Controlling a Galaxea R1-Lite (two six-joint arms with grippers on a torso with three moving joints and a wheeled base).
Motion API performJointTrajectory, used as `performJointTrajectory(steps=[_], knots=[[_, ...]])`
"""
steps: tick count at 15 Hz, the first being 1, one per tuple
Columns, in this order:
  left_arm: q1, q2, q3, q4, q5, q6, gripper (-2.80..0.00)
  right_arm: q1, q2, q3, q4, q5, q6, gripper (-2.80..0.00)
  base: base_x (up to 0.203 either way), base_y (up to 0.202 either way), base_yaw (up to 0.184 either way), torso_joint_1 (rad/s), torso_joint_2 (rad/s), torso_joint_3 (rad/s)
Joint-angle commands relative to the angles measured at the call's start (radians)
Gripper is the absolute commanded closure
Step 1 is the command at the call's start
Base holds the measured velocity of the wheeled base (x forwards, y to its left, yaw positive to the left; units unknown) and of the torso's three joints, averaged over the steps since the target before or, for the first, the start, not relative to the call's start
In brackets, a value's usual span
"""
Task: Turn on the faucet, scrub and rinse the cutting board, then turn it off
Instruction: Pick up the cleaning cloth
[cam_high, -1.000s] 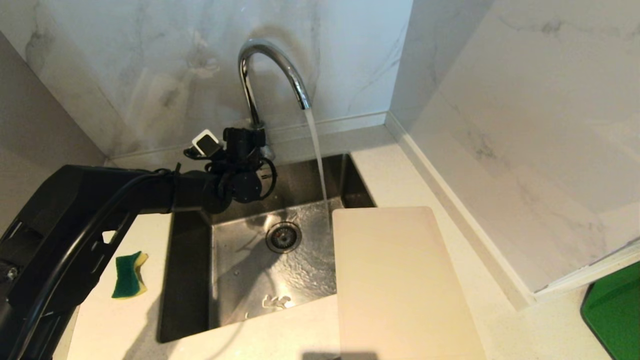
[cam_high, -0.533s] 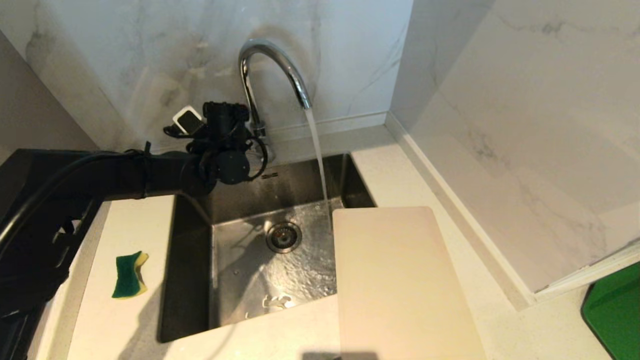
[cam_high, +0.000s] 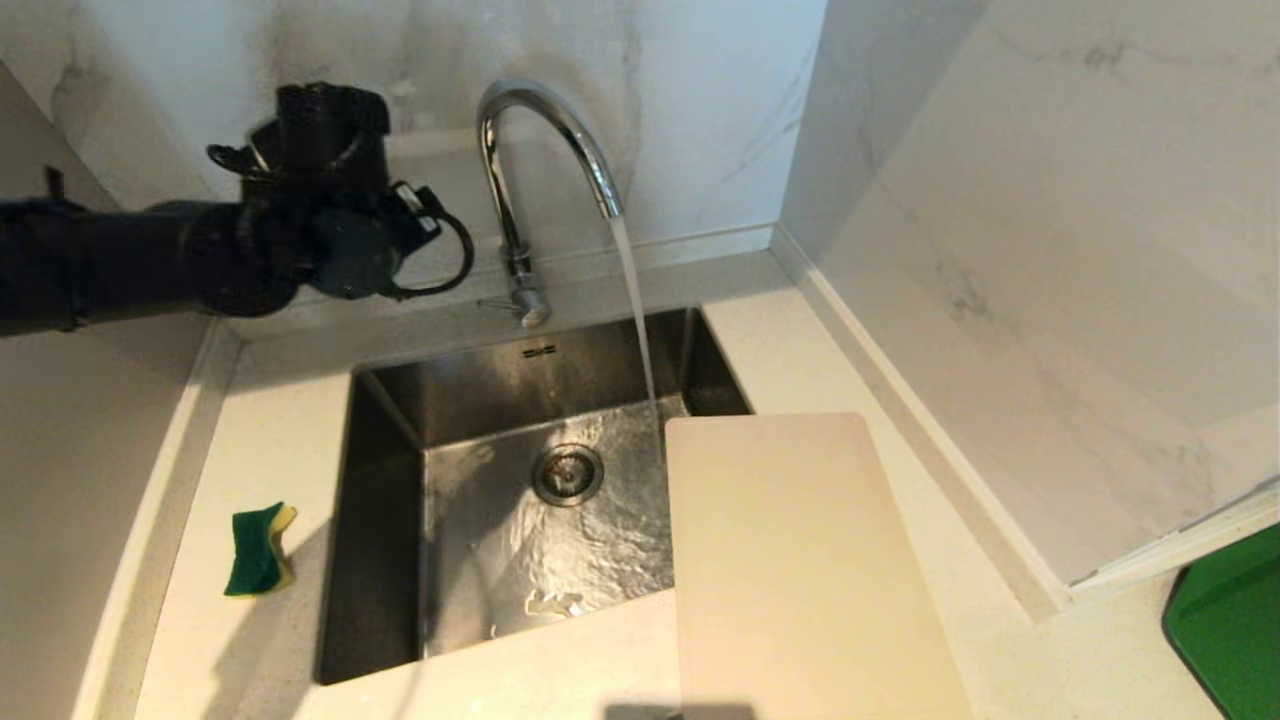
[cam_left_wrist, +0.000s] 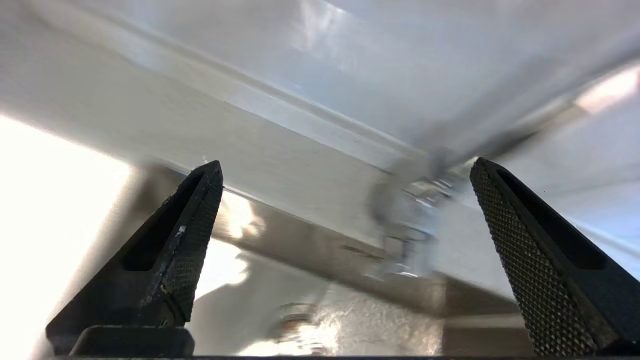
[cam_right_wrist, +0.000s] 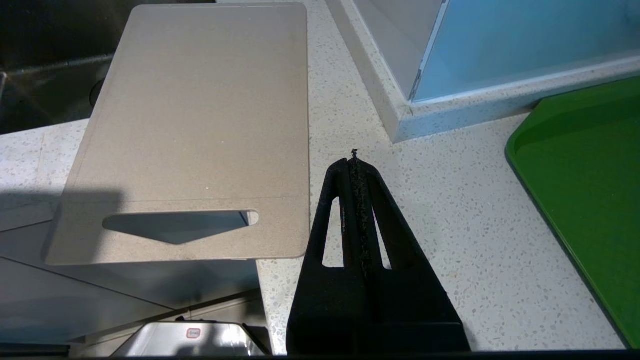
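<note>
While water runs from the tall chrome gooseneck faucet (cam_high: 545, 150) at upper centre, my left gripper (cam_left_wrist: 345, 210) hangs wide open and empty at upper left. Next I should fetch the green-and-yellow sponge (cam_high: 257, 549) at lower left, grasping it squarely, for the cream plastic cutting board (cam_high: 800, 570) at lower right. My right gripper (cam_right_wrist: 356, 162) rests closed beside the board.

We see the speckled white table (cam_high: 860, 330) bearing a green-and-yellow sponge (cam_high: 258, 550), the cutting board (cam_high: 800, 560) overhanging the sink (cam_high: 380, 520), and a green tray (cam_right_wrist: 590, 165).
</note>
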Motion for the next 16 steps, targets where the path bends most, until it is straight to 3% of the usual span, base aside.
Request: performJointTrajectory(steps=[1, 4, 5, 9, 13, 16], knots=[[0.042, -0.139, 0.014, 0.074, -0.018, 0.030, -2.80, 0.000, 0.000, 0.000, 0.000, 0.000, 0.000, 0.00, 0.000, 0.000, 0.000, 0.000, 0.00, 0.000], [0.046, -0.250, 0.095, 0.122, -0.016, 0.088, -2.80, 0.000, 0.000, 0.000, 0.000, 0.000, 0.000, 0.00, 0.000, 0.000, 0.000, 0.000, 0.00, 0.000], [0.045, -0.284, 0.137, 0.133, -0.017, 0.114, -0.04, 0.000, 0.000, 0.000, 0.000, 0.000, 0.000, 0.00, 0.000, 0.000, 0.000, 0.000, 0.00, 0.000], [0.120, -0.347, 0.262, 0.149, -0.076, 0.239, 0.00, 0.000, 0.000, 0.000, 0.000, 0.000, 0.000, 0.00, 0.000, 0.000, 0.000, 0.000, 0.00, 0.000], [0.241, -0.453, 0.437, 0.165, -0.309, 0.332, 0.00, 0.000, 0.000, 0.000, 0.000, 0.000, 0.000, 0.00, 0.000, 0.000, 0.000, 0.000, 0.00, 0.000], [0.302, -0.553, 0.588, 0.262, -0.449, 0.361, 0.00, 0.000, 0.000, 0.000, 0.000, 0.000, 0.000, 0.00, 0.000, 0.000, 0.000, 0.000, 0.00, 0.000]])
